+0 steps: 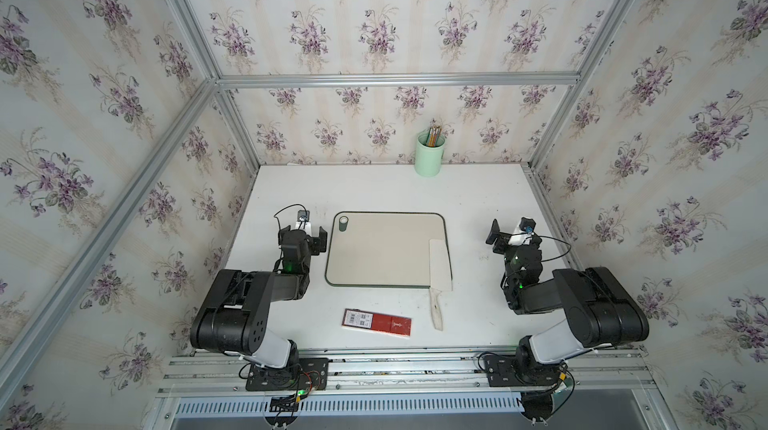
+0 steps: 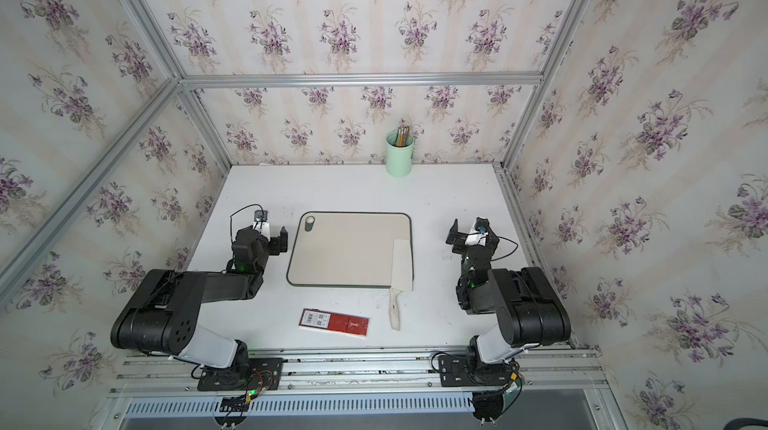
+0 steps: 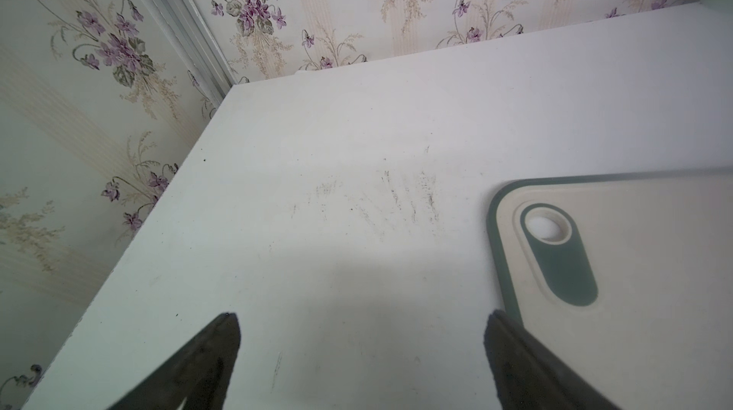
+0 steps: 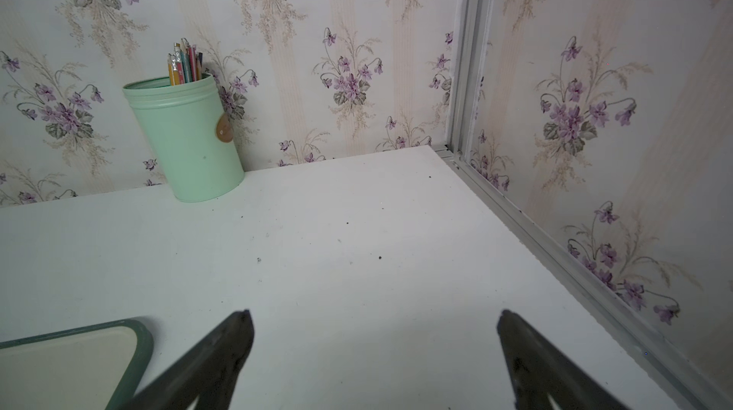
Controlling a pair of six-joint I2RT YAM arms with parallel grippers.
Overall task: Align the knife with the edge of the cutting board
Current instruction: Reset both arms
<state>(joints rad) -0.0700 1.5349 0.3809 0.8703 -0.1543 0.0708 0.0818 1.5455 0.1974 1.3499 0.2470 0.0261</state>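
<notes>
Pincers first: right pincer [image 4: 375, 320] and left pincer [image 3: 361, 320] are both spread wide with nothing in them, hanging over the bare surface [image 1: 374, 191] either side of the cutting board [image 1: 382, 249]. The knife [image 1: 439, 270] lies flat along the board's right edge, handle poking off toward the surface's front edge. It's all white, cleaver-shaped, with a cream curved handle. Probably light, stiff and a bit slick, so I'd grab the handle.

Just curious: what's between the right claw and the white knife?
Nothing but bare table separates the right gripper and the knife, as both top views show.
</notes>
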